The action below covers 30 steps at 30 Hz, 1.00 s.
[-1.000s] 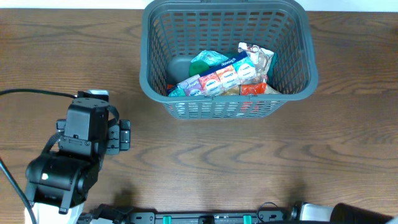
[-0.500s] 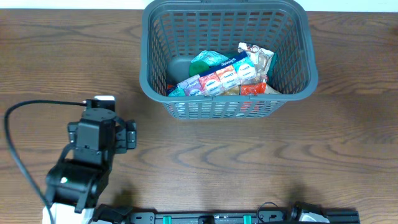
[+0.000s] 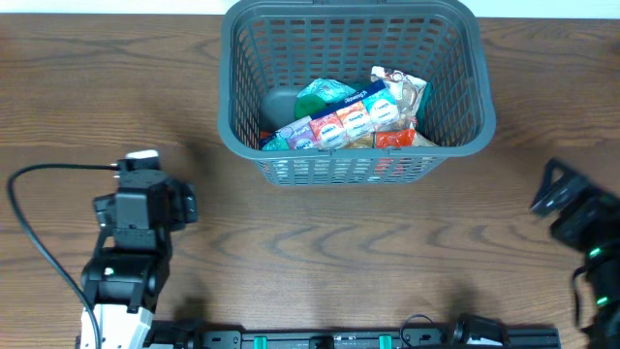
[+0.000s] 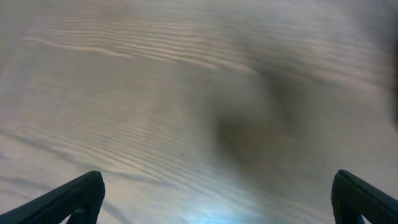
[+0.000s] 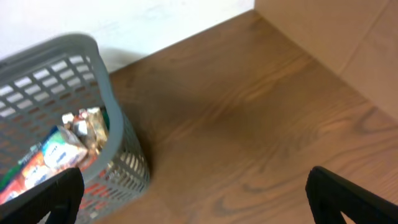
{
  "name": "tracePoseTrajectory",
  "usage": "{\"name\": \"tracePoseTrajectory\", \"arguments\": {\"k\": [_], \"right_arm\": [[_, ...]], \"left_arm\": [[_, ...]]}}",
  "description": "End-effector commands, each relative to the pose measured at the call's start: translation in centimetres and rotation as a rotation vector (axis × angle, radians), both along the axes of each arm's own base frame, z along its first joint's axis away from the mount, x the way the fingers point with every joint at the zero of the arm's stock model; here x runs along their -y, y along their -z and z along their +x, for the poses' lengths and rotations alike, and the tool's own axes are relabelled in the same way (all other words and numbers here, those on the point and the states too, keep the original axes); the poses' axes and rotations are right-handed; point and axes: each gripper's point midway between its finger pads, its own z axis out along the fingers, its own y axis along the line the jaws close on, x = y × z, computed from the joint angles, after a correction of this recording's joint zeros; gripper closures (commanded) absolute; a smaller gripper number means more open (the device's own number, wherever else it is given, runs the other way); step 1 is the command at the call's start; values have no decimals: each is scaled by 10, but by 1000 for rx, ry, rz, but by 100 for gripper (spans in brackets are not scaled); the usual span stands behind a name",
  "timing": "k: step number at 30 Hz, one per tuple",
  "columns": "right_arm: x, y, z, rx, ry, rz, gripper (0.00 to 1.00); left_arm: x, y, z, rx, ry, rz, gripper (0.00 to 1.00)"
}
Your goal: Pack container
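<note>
The container (image 3: 475,58) is a large dark grey lattice basket at the back middle of the table. It holds several colourful packets (image 3: 344,118). It also shows in the right wrist view (image 5: 118,121) at the left. My left gripper (image 3: 186,206) is at the front left, open and empty, over bare wood in the left wrist view (image 4: 214,199). My right gripper (image 3: 544,189) is at the right edge, open and empty, right of the basket; in the right wrist view (image 5: 193,199) its fingers frame bare table.
A black cable (image 3: 39,252) loops beside the left arm. A white wall (image 5: 124,18) runs behind the table. A cardboard-coloured panel (image 5: 336,31) stands at the far right.
The left arm has come lower at the front left. The right arm has come into the overhead view at the right edge. The basket and packets have not moved.
</note>
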Motion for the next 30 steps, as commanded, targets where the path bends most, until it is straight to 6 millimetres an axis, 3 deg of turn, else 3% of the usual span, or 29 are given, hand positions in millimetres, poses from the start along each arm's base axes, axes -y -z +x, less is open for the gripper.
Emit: {"name": "tracePoseTrajectory", "arguments": {"k": [1, 4, 7, 15, 23, 30], "right_arm": [[-4, 50, -1, -63, -28, 16, 1], [-4, 84, 3, -103, -35, 32, 1], [-3, 105, 10, -128, -46, 32, 1], [9, 129, 17, -158, -5, -7, 1], [14, 132, 29, -121, 2, -21, 1], [12, 135, 27, -133, -4, -15, 1]], "left_arm": [[-22, -6, 1, 28, -82, 21, 2], [-38, -6, 2, 29, -131, 27, 2], [-46, 3, 8, -10, -99, 31, 2], [-59, 28, 23, -41, -114, -81, 2], [-66, 39, 22, -77, -139, -92, 2], [-66, 39, 22, -78, -139, -92, 2]]}}
